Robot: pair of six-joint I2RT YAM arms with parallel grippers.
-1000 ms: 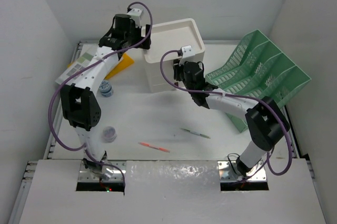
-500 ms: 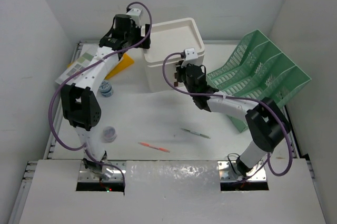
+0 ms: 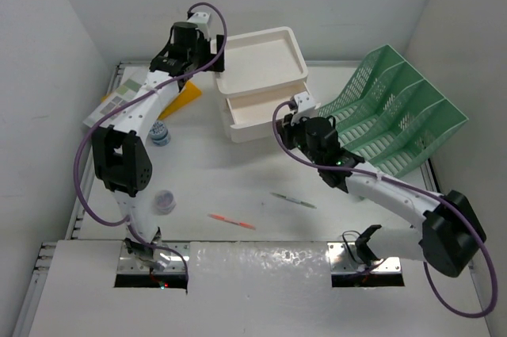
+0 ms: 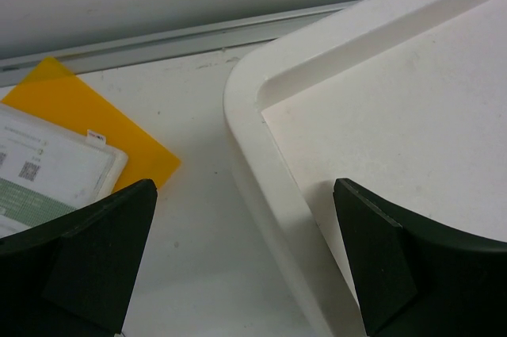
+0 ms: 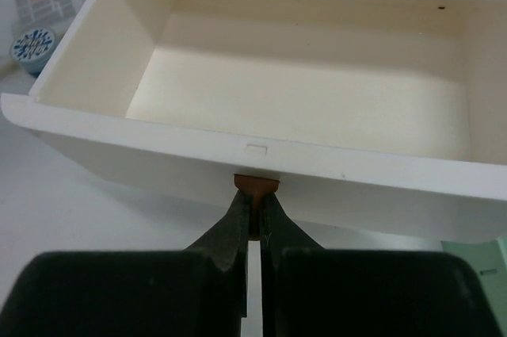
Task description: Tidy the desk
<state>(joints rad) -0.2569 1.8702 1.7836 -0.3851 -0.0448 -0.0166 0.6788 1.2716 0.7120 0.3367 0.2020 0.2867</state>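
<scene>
The white tabletop (image 3: 238, 174) fills the middle of the top view. An orange pen (image 3: 232, 221) and a green pen (image 3: 294, 200) lie on it below centre. Just above, right of centre, the right claw (image 5: 255, 208) is pinched closed on the brown tab (image 5: 256, 183) of a pulled-out drawer (image 5: 301, 107). At upper centre the left claw (image 4: 245, 262) stands open astride a top corner of the drawer unit (image 3: 261, 51).
</scene>
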